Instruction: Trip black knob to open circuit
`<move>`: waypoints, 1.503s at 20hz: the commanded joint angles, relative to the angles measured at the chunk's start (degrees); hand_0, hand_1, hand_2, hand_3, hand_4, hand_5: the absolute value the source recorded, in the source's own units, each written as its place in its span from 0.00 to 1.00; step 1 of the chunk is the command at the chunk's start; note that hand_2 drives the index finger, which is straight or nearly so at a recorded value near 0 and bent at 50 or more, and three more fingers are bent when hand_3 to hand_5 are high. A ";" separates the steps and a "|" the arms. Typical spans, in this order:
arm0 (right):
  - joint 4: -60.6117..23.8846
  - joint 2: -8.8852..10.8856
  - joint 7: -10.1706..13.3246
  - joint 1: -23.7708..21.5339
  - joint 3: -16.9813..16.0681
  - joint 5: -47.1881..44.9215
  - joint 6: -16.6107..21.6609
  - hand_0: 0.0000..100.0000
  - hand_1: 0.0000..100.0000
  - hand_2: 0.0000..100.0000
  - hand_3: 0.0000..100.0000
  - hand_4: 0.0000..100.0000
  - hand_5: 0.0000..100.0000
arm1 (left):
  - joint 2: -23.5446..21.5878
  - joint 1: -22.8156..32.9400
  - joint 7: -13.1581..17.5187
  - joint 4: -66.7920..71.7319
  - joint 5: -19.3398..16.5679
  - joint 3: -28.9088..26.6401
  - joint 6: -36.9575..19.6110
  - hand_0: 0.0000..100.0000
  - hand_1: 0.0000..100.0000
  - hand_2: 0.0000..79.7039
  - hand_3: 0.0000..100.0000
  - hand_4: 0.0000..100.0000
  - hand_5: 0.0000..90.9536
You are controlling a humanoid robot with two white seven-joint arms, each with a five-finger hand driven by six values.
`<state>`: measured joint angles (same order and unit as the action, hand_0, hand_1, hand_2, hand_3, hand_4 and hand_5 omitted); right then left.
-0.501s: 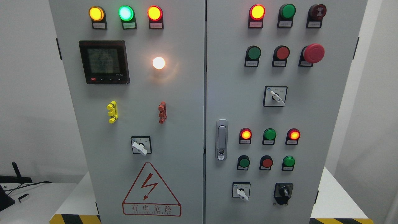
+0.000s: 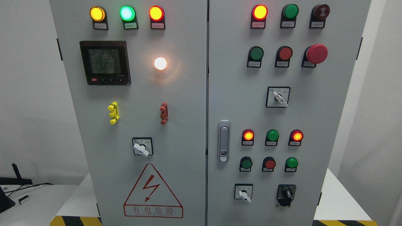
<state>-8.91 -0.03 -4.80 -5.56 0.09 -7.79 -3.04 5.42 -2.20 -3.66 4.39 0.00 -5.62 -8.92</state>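
Right now, no robot hand anywhere in sight, so no way to tell if spread or pressed together. Only a big grey cabinet (image 2: pixel 194 125) with two doors, filling the middle of the view. Low on the right door, near the bottom corner, the black knob (image 2: pixel 286 193) on its black base, nothing touching it. Just left of it, a white switch (image 2: pixel 243 192) in a square frame. Above those two, a row of small round buttons (image 2: pixel 269 164), green, red, green, and above that a row of three lamps (image 2: pixel 272 136), the outer two glowing red, the middle one green. Higher up, another white switch (image 2: pixel 278 97), then a big red mushroom button (image 2: pixel 316 53) near the right edge. At the left edge of the right door, a silver door handle (image 2: pixel 223 141). On the left door, a dark screen (image 2: pixel 105 62), a bright white light (image 2: pixel 160 63) beside it, a yellow clip (image 2: pixel 113 113) and a red clip (image 2: pixel 163 113) lower down, and a red triangle warning sign (image 2: pixel 153 191) with a lightning bolt at the bottom. Off to the far left, a white tabletop (image 2: pixel 37 204) with black cables.
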 commanded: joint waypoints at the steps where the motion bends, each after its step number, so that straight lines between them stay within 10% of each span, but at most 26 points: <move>1: -0.49 -0.23 -0.29 -0.24 -0.44 0.06 0.49 0.29 0.08 0.00 0.00 0.00 0.00 | -0.05 0.00 -0.03 0.00 0.26 0.00 -0.04 0.12 0.39 0.00 0.00 0.00 0.00; 8: -14.97 -0.41 0.23 -6.47 -0.44 0.06 1.62 0.29 0.11 0.00 0.00 0.00 0.00 | 0.03 0.00 -0.03 0.00 0.26 0.00 -0.04 0.12 0.39 0.00 0.00 0.00 0.00; 16: -19.48 -0.67 1.20 -9.64 1.23 0.41 16.02 0.29 0.24 0.00 0.01 0.08 0.05 | 0.03 0.00 -0.03 0.00 0.26 0.00 -0.04 0.12 0.39 0.00 0.00 0.00 0.00; 21: -32.54 0.38 4.10 -16.84 1.67 0.50 20.87 0.33 0.33 0.01 0.36 0.30 0.26 | -0.05 0.00 -0.03 0.00 0.26 0.00 -0.04 0.12 0.39 0.00 0.00 0.00 0.00; 30: -43.64 2.05 3.49 -23.09 0.70 0.32 40.80 0.41 0.42 0.26 0.56 0.52 0.58 | -0.05 0.00 -0.03 0.00 0.26 0.00 -0.04 0.12 0.39 0.00 0.00 0.00 0.00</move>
<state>-38.77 0.08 -0.87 -24.82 0.02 -7.45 31.09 5.42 -2.20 -3.66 4.39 0.00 -5.62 -8.92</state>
